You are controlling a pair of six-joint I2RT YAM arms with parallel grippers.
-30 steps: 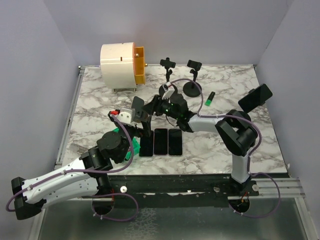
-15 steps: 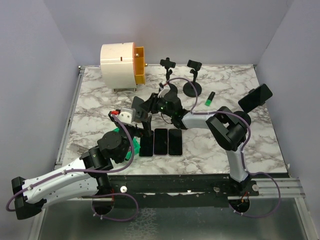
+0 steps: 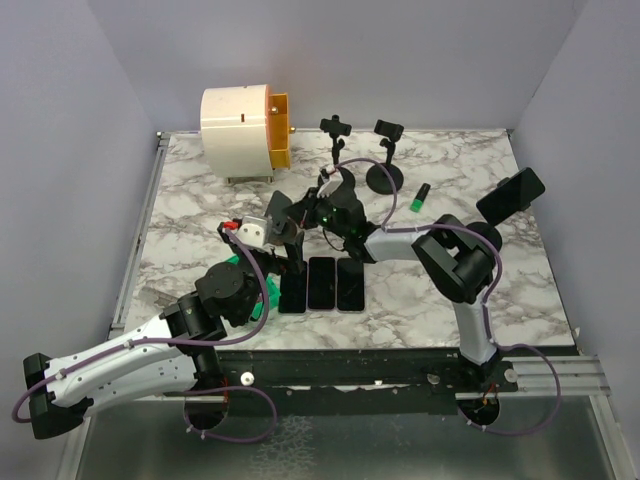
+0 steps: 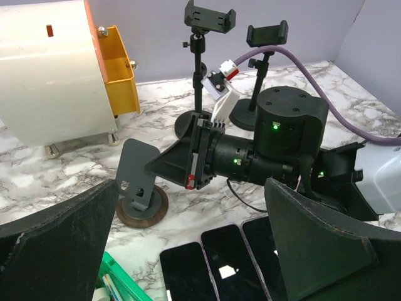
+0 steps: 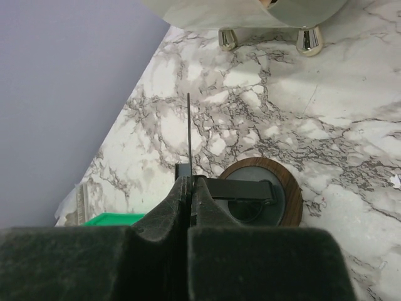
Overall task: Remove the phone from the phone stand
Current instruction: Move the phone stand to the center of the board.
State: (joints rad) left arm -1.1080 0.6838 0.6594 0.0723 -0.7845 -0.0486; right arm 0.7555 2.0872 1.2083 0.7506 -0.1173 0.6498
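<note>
A phone stand with a round wooden base [image 4: 143,211] and a thin grey plate [image 4: 134,169] stands left of centre; no phone shows on it. My right gripper [image 5: 188,182] is shut on that plate's edge [image 5: 188,128], which runs into the seam between its fingers; it also shows in the overhead view [image 3: 292,222]. Three black phones [image 3: 321,283] lie flat side by side at the front. Another black phone [image 3: 511,194] stands tilted at the right edge, its support hidden. My left gripper [image 4: 188,263] hangs open above the flat phones [image 4: 233,257], holding nothing.
A white drum with an orange drawer [image 3: 240,122] sits at the back left. Two empty clamp stands [image 3: 335,126] [image 3: 388,131] rise at the back centre. A green bin [image 3: 264,291] lies under my left arm, and a small green item [image 3: 421,197] lies to the right.
My right gripper has slid left to the wood-based stand and closed on its grey plate. The left arm has not moved.
</note>
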